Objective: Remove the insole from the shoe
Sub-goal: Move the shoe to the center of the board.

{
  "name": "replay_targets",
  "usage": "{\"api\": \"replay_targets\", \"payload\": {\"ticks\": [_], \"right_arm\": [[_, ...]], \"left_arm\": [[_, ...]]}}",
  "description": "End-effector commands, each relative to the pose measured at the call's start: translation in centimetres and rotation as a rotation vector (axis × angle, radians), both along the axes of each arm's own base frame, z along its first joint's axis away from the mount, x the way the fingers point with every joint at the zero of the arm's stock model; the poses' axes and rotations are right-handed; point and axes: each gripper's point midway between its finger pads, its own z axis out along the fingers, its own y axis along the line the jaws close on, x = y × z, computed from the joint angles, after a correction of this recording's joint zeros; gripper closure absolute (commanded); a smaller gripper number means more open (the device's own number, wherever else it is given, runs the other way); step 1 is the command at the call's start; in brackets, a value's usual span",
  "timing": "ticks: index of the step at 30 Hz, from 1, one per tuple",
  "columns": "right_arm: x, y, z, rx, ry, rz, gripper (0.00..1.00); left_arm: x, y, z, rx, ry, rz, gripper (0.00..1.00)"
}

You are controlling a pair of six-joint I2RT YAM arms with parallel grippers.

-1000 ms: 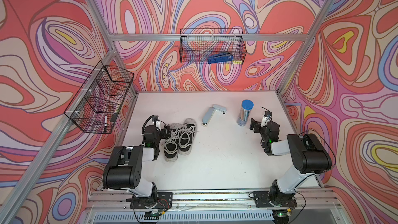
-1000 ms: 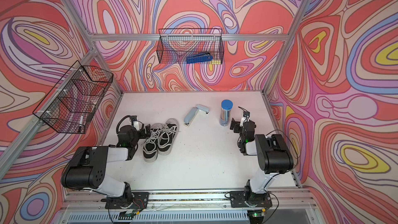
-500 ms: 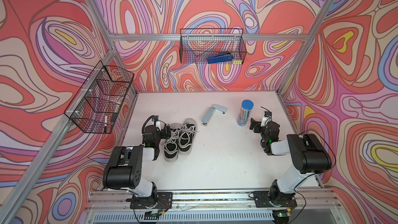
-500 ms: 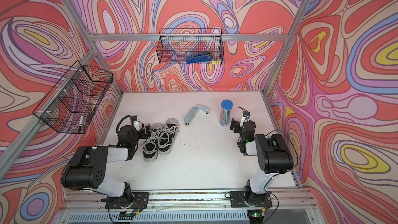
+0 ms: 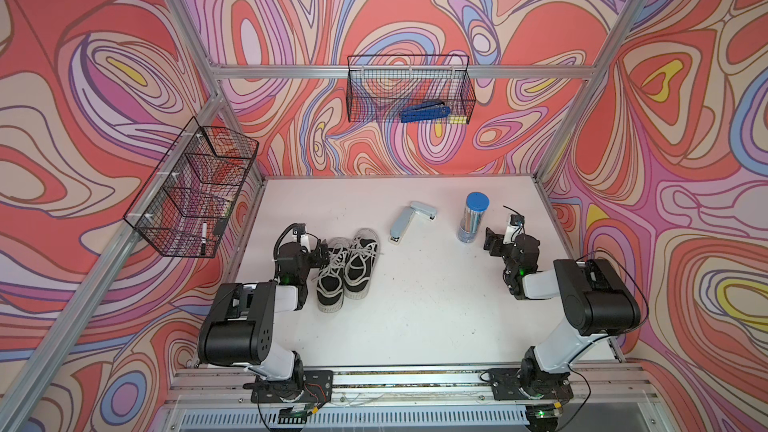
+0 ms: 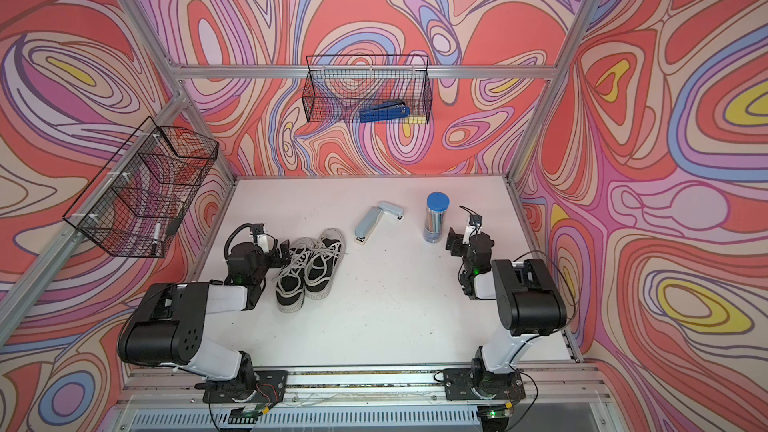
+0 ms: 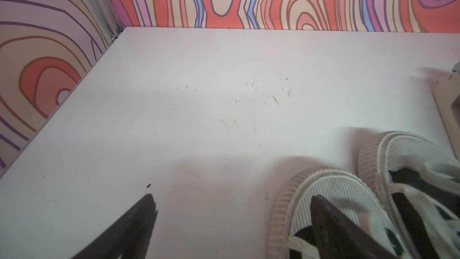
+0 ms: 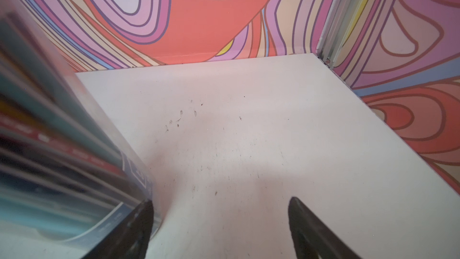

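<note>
- Walls are covered in red, pink and lilac swirls.
- A scuffed white worktop is laid at lower centre.
- Aluminium rails are fixed along the corners.

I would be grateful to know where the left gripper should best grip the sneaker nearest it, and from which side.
Probably the heel collar of that sneaker, from above at its near end: it stands upright and the opening faces up, so one finger can go inside. The second sneaker crowds its other side, and laces cover the middle. The left gripper, open, is at the toe.
</note>
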Motion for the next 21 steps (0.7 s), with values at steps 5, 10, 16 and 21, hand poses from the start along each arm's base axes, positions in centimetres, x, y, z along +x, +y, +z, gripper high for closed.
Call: {"api": "replay_targets", "payload": {"ticks": [5,10,16,21], "right_arm": [[-0.9,-0.6,7.0,0.049,-0.002,-0.061,0.21],[-2.2,-1.0,7.6,0.234,0.218,-0.177,0.26],[-6.2,1.0,8.0,0.395,0.387,-0.16,0.26],[-10.6,2.9,9.6,0.514,0.435,-0.14,0.3]], "left_arm": [[-1.5,1.8,5.7,-0.014,-0.077,0.12,0.0],[-2.6,4.3,8.5,-0.184,0.016,0.361,0.0],[-3.6,2.5,10.0,-0.188,0.233,0.278,0.0],[-5.6,-2.3,10.6,-0.291,0.298,0.022,0.1]]}}
